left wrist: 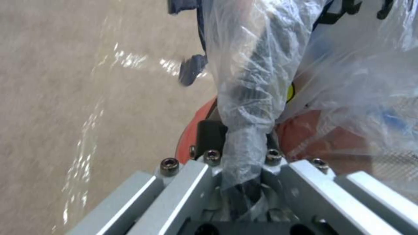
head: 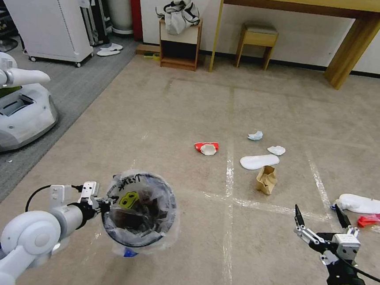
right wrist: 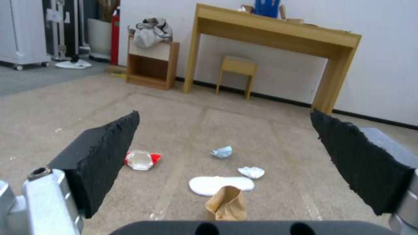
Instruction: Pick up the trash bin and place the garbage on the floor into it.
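Note:
The trash bin (head: 140,209), dark-rimmed and lined with a crinkled clear bag, is at the lower left. My left gripper (head: 104,204) is shut on its left rim, and the left wrist view shows the gripper (left wrist: 241,143) clamping bag (left wrist: 261,81) and wall (left wrist: 191,130) together. Garbage lies on the beige floor (head: 179,115) ahead: a red-and-white wrapper (head: 207,147), a white oval piece (head: 259,161), a brown paper bag (head: 266,179), tissues (head: 255,135) and a second white oval piece. My right gripper (head: 319,213) stands open just left of the second oval piece. Its pads (right wrist: 104,156) frame the paper bag (right wrist: 226,204).
Another robot's white base (head: 10,113) stands on the grey carpet at left. Along the far wall are a wooden table (head: 308,6), a stool (head: 257,37), a small cabinet (head: 179,44) and a white wheeled cabinet (head: 54,15). White slippers (head: 109,49) lie nearby.

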You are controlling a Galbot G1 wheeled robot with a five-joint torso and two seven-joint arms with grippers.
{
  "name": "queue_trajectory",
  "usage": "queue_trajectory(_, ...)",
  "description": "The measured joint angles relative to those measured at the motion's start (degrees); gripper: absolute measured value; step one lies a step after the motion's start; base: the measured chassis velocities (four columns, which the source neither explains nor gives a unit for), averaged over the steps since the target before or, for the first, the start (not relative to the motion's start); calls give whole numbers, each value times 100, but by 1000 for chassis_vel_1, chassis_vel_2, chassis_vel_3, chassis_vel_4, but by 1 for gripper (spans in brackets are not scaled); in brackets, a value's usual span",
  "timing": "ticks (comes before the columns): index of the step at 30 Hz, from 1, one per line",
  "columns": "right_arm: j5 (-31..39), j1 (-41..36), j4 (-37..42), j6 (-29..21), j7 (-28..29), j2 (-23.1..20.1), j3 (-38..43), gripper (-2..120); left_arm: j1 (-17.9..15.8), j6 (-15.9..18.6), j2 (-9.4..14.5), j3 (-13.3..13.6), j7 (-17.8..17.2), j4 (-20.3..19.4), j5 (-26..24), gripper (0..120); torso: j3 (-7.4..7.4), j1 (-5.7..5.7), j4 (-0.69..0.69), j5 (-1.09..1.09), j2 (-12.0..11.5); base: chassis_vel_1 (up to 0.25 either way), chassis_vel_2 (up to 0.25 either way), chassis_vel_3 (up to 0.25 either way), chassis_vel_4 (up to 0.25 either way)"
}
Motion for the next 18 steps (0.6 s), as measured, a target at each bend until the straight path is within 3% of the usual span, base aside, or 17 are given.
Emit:
queue_trajectory(4, 9, -1, 49, -8, -1, 1, 13, 100, -74, -1, -105, 89, -26, -159, 94, 1, 0, 0, 0, 0, 0, 0, 0, 0, 0)
queue_trajectory(10, 33, -20, 116, -13, -6, 9, 78, 100, -481, -2, -532, 538, -178, -343, 330, 1, 0, 0, -1, 0, 0, 0, 0, 0, 0)
queue_trajectory(18, 70, -26, 120, -13, -6, -4, 152, 100, -655, 52, -739, 824, -340, -554, 282, 1, 0, 0, 0, 0, 0, 0, 0, 0, 0)
